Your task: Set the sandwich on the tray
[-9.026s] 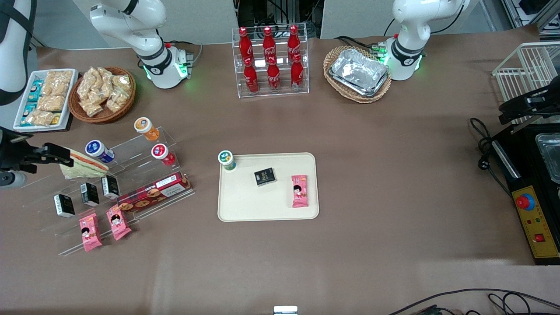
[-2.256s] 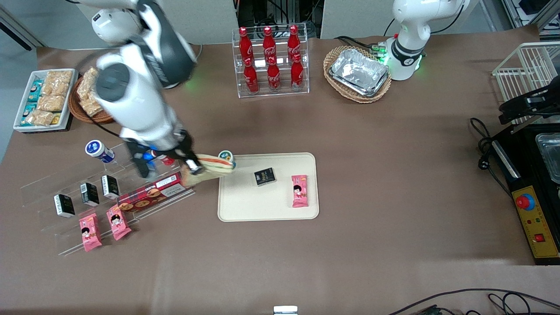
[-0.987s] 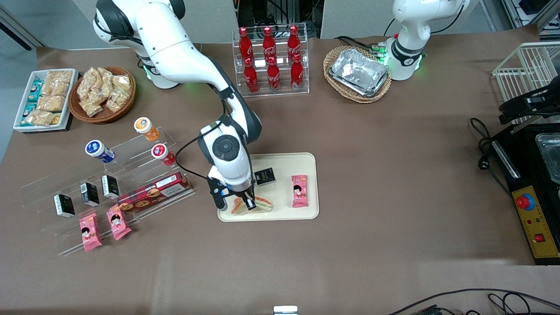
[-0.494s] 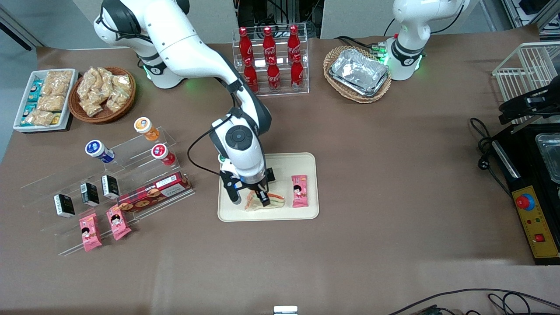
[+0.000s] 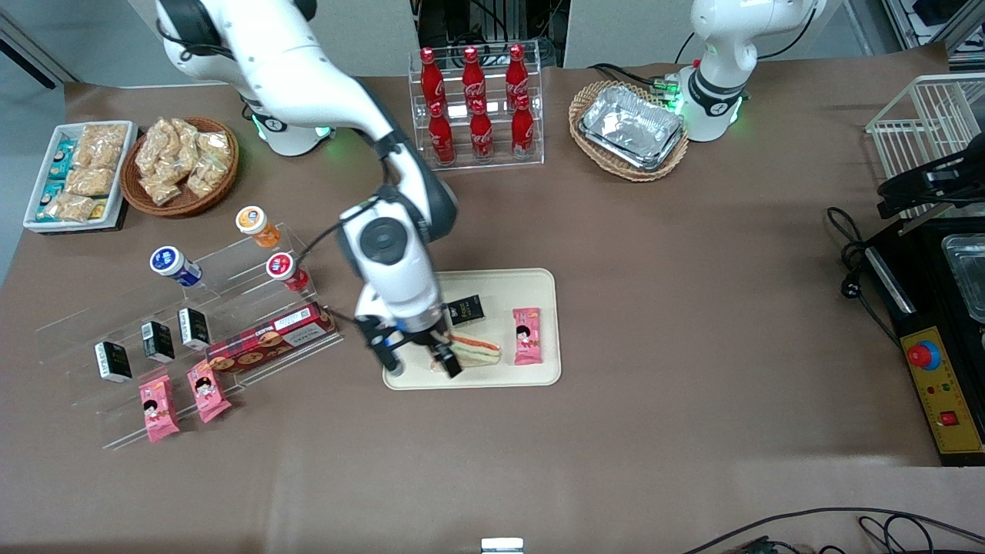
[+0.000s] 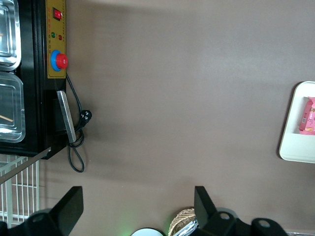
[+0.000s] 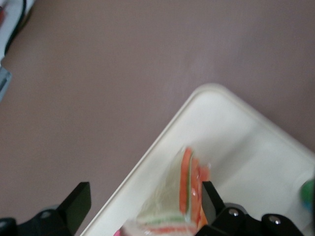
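The clear-wrapped triangular sandwich with red and green filling (image 5: 475, 350) is seen lying on the large flat cream-beige tray (image 5: 539, 288), near the tray edge nearest the front camera, just beside a pink snack packet (image 5: 527, 335) and nearer the camera than a small black box (image 5: 466, 308). The right arm's hand (image 5: 415, 355) is held above the sandwich's end toward the working arm, fingers spread and nothing gripped. Release step is judged done; next, a straight lift clear of the brown desk (image 5: 692, 308) contents is called for.
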Available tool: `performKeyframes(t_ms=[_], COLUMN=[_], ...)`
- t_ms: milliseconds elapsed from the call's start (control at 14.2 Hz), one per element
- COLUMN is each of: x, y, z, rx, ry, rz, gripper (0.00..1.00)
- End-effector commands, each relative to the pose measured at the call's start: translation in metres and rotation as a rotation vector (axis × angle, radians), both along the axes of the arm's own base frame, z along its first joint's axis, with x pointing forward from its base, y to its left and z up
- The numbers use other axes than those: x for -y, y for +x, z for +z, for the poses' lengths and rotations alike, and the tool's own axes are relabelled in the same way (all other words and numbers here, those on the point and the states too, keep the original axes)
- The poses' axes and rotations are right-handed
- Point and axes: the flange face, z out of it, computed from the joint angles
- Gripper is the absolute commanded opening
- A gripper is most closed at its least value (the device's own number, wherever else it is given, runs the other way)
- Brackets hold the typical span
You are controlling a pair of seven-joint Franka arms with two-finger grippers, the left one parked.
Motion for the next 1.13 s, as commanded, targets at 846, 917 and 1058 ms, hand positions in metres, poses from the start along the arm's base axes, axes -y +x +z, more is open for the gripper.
performKeyframes(t_ms=[846, 917, 1058], x=[0.304, 0.325, 0.362], y=[0.004, -0.001, -0.006], z=[0.255, 0.264, 0.273], rx=[-0.107, -0.107, -0.112], ry=[-0.113, -0.118, -0.140], rz=[0.555, 0.586, 0.684], gripper=[1.00, 1.00, 1.00])
